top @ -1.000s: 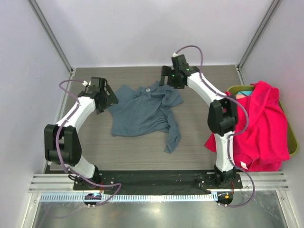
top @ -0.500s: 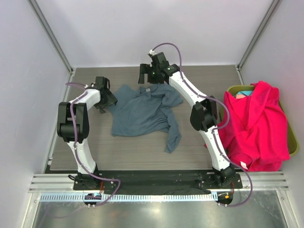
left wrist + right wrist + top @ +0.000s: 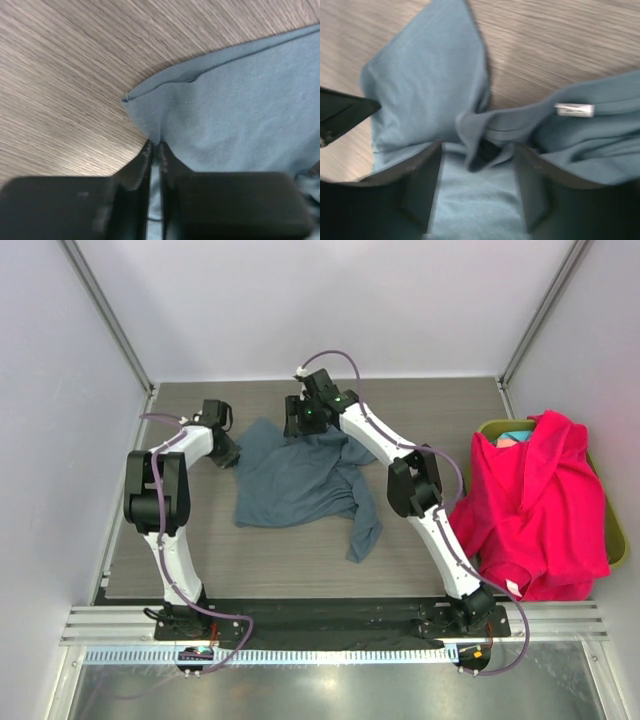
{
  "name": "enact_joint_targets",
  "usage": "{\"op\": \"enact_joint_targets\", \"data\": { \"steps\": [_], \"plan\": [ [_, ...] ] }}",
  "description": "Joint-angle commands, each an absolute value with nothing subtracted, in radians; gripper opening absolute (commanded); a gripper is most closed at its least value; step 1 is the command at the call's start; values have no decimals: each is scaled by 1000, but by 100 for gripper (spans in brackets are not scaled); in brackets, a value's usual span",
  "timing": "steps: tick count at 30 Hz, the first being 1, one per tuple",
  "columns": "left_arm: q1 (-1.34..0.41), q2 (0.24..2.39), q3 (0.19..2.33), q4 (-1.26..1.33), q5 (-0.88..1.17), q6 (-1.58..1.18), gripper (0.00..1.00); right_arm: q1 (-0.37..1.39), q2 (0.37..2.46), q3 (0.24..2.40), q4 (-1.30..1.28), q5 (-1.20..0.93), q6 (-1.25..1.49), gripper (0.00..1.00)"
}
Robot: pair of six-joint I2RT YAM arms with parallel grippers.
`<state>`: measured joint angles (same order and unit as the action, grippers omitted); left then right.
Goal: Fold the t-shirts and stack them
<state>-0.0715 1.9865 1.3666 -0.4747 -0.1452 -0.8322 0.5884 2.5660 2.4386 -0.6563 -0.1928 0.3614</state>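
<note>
A slate grey-blue t-shirt (image 3: 300,480) lies crumpled on the wooden table. My left gripper (image 3: 228,452) is at the shirt's left edge. In the left wrist view that gripper (image 3: 155,148) is shut on a hemmed corner of the grey-blue t-shirt (image 3: 240,100). My right gripper (image 3: 301,426) is at the shirt's back edge, by the collar. In the right wrist view it (image 3: 477,162) stands open, its fingers (image 3: 425,185) on either side of a folded bit of collar, with the white neck label (image 3: 575,110) to the right. A pink-red t-shirt (image 3: 540,510) hangs over the bin on the right.
The olive-green bin (image 3: 617,540) stands at the table's right edge, with teal cloth (image 3: 517,433) showing at its back. Metal frame posts rise at both back corners. Bare wooden table (image 3: 440,410) lies behind and in front of the grey-blue shirt.
My left gripper has shut on the shirt's left corner. My right arm has swung left along the back of the table to the collar, and its jaws have narrowed.
</note>
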Motion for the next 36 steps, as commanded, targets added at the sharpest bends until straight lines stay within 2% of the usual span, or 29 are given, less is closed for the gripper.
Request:
{"op": "enact_joint_targets", "data": {
  "steps": [1,2,4,5,6,11,15,18,23,25,30,34,36],
  "plan": [
    [-72,2003,1382,-448,-127,-825,6,609,2559,2479,-601,-227,354,58],
    [-72,2000,1382,-448,-123,-825,0,609,2560,2479,-600,-230,354,43],
    [-72,1987,1382,-448,-123,-815,0,607,2560,2482,-598,-216,353,23],
    [-69,1977,1385,-454,-132,-810,0,606,2553,2485,-598,-206,345,4],
    [-64,1945,1393,-474,-138,-805,0,600,2540,2485,-600,-192,339,1],
    [33,1804,1426,-526,-134,-788,0,522,2398,2560,-597,-147,347,1],
    [106,1744,1605,-659,-104,-769,0,391,2288,2635,-569,-231,457,1],
    [144,1688,1714,-728,-107,-747,0,310,2153,2562,-543,-250,471,1],
    [181,1554,1729,-769,-110,-724,0,230,1959,2274,-523,-236,454,1],
    [181,1502,1645,-762,-107,-713,0,227,1887,2120,-522,-213,457,1],
    [181,1278,1278,-600,-39,-687,0,226,1729,1711,-440,-195,475,1],
    [151,1246,1111,-552,99,-675,0,226,1611,1335,-446,83,585,1],
    [105,1250,1054,-567,129,-663,6,224,1556,1202,-448,213,609,1]
  ]
}}
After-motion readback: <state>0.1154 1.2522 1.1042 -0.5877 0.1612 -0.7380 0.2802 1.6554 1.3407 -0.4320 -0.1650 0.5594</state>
